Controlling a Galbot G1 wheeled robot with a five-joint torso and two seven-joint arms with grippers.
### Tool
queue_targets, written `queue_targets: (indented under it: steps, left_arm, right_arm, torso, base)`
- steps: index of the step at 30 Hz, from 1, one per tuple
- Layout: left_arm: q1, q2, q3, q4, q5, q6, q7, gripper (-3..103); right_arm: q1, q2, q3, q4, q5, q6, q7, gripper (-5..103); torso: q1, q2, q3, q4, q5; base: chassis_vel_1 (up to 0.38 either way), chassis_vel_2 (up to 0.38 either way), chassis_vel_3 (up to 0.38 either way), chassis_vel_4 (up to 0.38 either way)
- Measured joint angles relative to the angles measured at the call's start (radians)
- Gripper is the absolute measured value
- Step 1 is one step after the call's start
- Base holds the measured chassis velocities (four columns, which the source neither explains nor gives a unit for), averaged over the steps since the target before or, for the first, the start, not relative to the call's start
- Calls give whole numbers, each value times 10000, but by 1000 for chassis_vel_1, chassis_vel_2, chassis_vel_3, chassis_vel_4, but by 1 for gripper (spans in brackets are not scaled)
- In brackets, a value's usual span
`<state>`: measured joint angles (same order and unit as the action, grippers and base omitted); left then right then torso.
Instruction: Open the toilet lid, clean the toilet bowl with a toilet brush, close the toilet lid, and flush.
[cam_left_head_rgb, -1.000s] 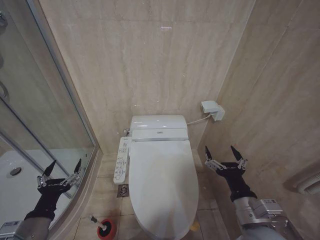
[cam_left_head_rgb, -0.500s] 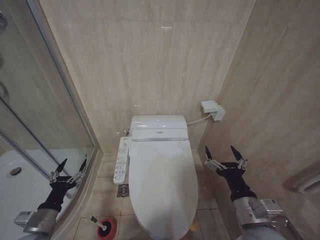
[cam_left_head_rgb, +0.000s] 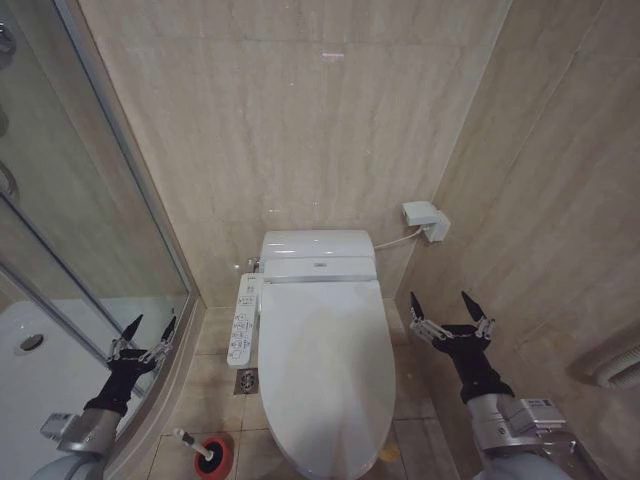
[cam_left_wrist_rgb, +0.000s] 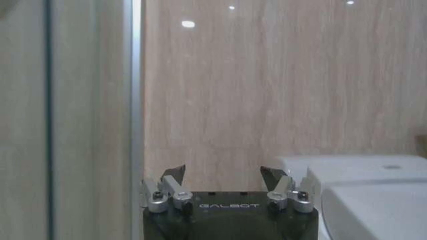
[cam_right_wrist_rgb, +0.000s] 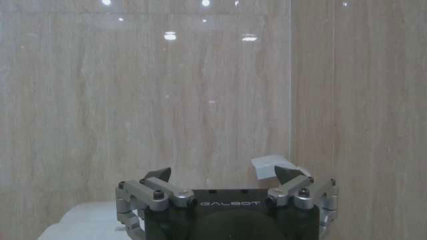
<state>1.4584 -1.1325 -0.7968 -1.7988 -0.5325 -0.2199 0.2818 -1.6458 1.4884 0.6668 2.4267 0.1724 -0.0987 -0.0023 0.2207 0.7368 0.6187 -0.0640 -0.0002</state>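
Note:
The glossy white toilet lid (cam_left_head_rgb: 328, 372) lies shut over the toilet bowl, which is hidden beneath it. On the floor to the toilet's left, the toilet brush (cam_left_head_rgb: 192, 444) leans in its round red holder (cam_left_head_rgb: 213, 459). My left gripper (cam_left_head_rgb: 151, 332) hangs open beside the shower rail, above and left of the brush, holding nothing. My right gripper (cam_left_head_rgb: 445, 307) stands open and empty to the right of the lid, near the side wall. In the left wrist view the open left gripper (cam_left_wrist_rgb: 222, 173) faces the back wall with the lid (cam_left_wrist_rgb: 377, 207) off to one side.
The toilet's tank cover (cam_left_head_rgb: 317, 244) and side control panel (cam_left_head_rgb: 243, 320) sit against the tiled back wall. A white wall box (cam_left_head_rgb: 424, 220) with a cable is mounted right of the tank. The glass shower enclosure (cam_left_head_rgb: 70, 250) and its curved tray (cam_left_head_rgb: 40, 380) close off the left. A floor drain (cam_left_head_rgb: 246, 380) lies beside the toilet.
My left arm has moved forward and right, toward the shower rail and the toilet, with its fingers still open. The right arm has not moved.

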Motion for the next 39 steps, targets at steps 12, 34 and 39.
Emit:
queue_targets:
  steps: [12, 34, 39]
  left_arm:
    - [-2145, 1214, 1651, 2186, -472, -121, 332, 78]
    - [-5100, 1788, 3880, 4257, -438, -285, -262, 75]
    - [-5995, 1970, 4445, 5115, -436, -336, -335, 70]
  right_arm:
    - [0, 0, 0, 0, 0, 0, 0, 100]
    - [0, 0, 0, -1, 0, 0, 0, 100]
    - [1, 0, 0, 0, 0, 0, 0, 100]
  torso:
    - [0, 0, 0, -2, 0]
    - [0, -1, 0, 0, 2]
    - [0, 0, 0, 1, 2]
  base:
    - [0, 0, 0, 0]
    - [0, 0, 0, 0]
    - [0, 0, 0, 0]
